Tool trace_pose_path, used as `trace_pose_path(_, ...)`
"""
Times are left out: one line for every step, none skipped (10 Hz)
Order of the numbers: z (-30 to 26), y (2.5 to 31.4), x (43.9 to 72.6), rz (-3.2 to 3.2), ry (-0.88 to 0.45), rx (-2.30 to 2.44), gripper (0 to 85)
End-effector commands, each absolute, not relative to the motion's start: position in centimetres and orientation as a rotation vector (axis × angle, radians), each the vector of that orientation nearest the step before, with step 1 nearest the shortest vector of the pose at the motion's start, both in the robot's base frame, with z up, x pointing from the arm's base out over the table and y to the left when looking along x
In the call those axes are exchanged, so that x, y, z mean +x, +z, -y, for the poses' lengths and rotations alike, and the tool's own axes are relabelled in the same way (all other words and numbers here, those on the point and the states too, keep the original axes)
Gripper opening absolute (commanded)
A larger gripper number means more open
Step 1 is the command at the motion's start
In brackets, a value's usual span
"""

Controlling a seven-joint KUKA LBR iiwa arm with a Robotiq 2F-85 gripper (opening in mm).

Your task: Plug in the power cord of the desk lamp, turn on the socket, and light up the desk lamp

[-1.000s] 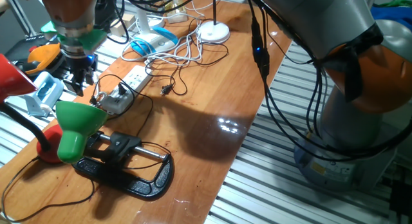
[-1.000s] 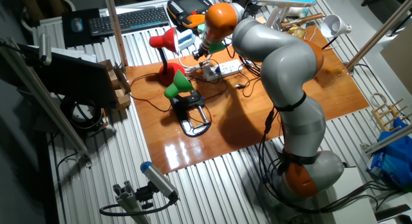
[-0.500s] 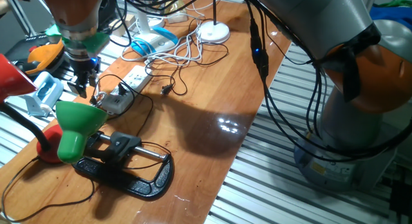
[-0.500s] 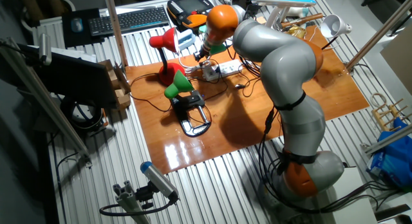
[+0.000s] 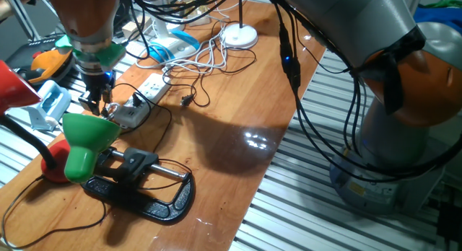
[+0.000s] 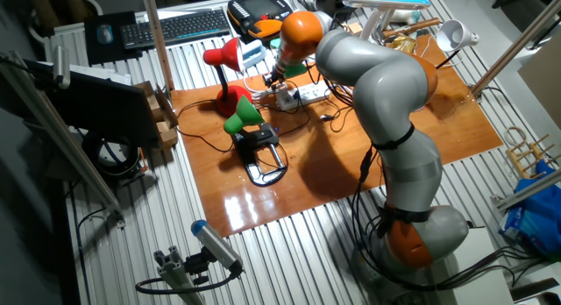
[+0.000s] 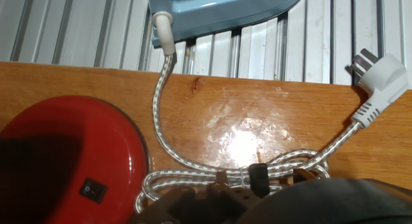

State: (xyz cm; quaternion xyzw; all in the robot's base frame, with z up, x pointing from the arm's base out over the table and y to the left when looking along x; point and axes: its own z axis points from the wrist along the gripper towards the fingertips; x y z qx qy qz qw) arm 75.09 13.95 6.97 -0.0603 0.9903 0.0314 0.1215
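- gripper (image 5: 96,98) hangs low over the left end of the power strip (image 5: 148,90), by the back-left part of the wooden table (image 5: 238,135); in the other fixed view the gripper (image 6: 273,80) sits just beside the strip (image 6: 307,95)
- jaws: dark fingers point down, about half open
- power strip lies flat, long side running diagonally toward the white cables (image 5: 206,60); a grey block (image 5: 130,115) sits at its near end
- a small black plug (image 5: 186,101) lies loose on the wood just right of the strip, not in any outlet
- green lamp (image 5: 83,143) has its shade near the gripper, its arm going down to a black clamp (image 5: 144,190) lying on the table
- red lamp (image 6: 223,64) stands left of the green one (image 6: 241,117); its round red base (image 7: 71,153) with a small black switch (image 7: 94,190) fills the lower left of the hand view
- hand view also shows a braided silver cord (image 7: 168,121) running from a light blue appliance (image 7: 219,11) on the ribbed metal surface, looped on the wood, ending in a white plug (image 7: 380,85) that lies free at the table edge
- white round lamp base (image 5: 240,36) at the far end of the table
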Motion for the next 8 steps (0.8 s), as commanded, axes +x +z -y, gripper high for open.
trace_pose_path(-13.9,7.0,75.06,-2.891,0.096,-0.176,51.0)
trace_pose_path(-13.9,6.98,75.0,-2.89,0.097,-0.18,34.0)
trace_pose_path(-13.9,6.8,74.9,-2.88,0.1,-0.182,34.0)
trace_pose_path(-13.91,6.67,74.85,-2.877,0.1,-0.182,34.0)
trace_pose_path(-13.9,6.64,74.83,-2.876,0.099,-0.184,34.0)
trace_pose_path(-13.88,6.65,74.84,-2.876,0.099,-0.184,34.0)
trace_pose_path(-13.85,6.63,74.85,-2.874,0.099,-0.184,34.0)
trace_pose_path(-13.85,6.59,74.85,-2.874,0.099,-0.186,34.0)
